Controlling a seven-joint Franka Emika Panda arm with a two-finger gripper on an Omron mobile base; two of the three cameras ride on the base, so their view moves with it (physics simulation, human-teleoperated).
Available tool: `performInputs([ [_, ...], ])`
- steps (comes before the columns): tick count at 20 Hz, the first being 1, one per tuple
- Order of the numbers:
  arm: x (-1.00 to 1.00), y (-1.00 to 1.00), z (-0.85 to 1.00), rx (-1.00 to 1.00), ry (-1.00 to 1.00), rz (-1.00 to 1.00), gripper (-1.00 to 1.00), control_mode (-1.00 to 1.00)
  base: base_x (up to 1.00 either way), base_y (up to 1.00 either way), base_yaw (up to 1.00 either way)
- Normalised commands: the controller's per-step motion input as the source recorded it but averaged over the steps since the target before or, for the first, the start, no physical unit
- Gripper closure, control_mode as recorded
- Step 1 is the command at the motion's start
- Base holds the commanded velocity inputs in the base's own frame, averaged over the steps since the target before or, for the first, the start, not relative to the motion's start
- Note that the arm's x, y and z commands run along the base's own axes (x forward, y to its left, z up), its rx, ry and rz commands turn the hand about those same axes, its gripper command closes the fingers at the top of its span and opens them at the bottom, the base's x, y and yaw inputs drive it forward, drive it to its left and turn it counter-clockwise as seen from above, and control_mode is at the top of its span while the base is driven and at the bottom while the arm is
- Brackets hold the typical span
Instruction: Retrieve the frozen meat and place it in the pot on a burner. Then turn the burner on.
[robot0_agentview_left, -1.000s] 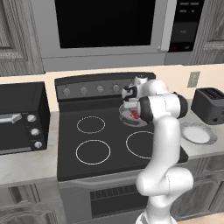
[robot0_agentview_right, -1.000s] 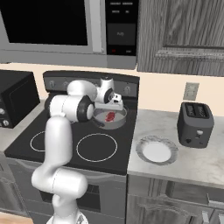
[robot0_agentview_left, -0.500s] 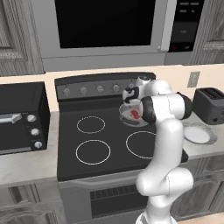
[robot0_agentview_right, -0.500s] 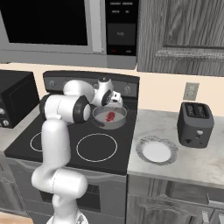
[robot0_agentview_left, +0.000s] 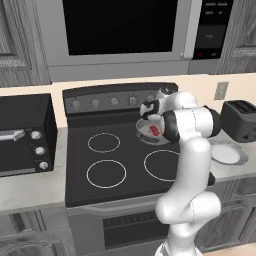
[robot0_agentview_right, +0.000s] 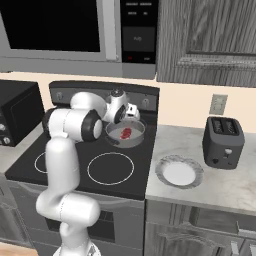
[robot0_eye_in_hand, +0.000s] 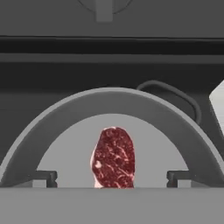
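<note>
While the frozen meat (robot0_eye_in_hand: 113, 156) is lying loose on the floor of the pot (robot0_eye_in_hand: 52, 124), which is sitting on the back right burner of the stove (robot0_agentview_left: 125, 165), the claw (robot0_eye_in_hand: 111, 178) is hovering just above it with its two tips spread wide, one on either side of the chunk and gripping nothing. To my eye the placing is done and the burner is what is left. Doing that well means lifting straight up clear of the pot's rim, so the pot is not nudged off its ring, then reaching for the right knob in the row on the back panel (robot0_agentview_left: 114, 101) and turning it squarely.

From the hand view I am seeing the pale streaks on the meat, the open gap between the tips, and one knob (robot0_eye_in_hand: 104, 8) straight ahead on the panel. The base views are giving what that close look lacks: the plate (robot0_agentview_right: 179, 172) and the toaster (robot0_agentview_right: 223, 141) on the surface to the right, the toaster oven (robot0_agentview_left: 22, 135) to the left, and the microwave (robot0_agentview_left: 117, 35) overhead.
</note>
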Motion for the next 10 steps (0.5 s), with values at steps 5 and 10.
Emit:
performInputs([
  [5, -0.08, 0.0, 0.09, 0.0, -0.3, 0.0, -1.0, -1.0, 0.0, 0.0, 0.0],
  [10, -0.2, -0.01, 0.09, 0.0, -0.31, 0.0, -1.0, -1.0, 0.0, 0.0, 0.0],
])
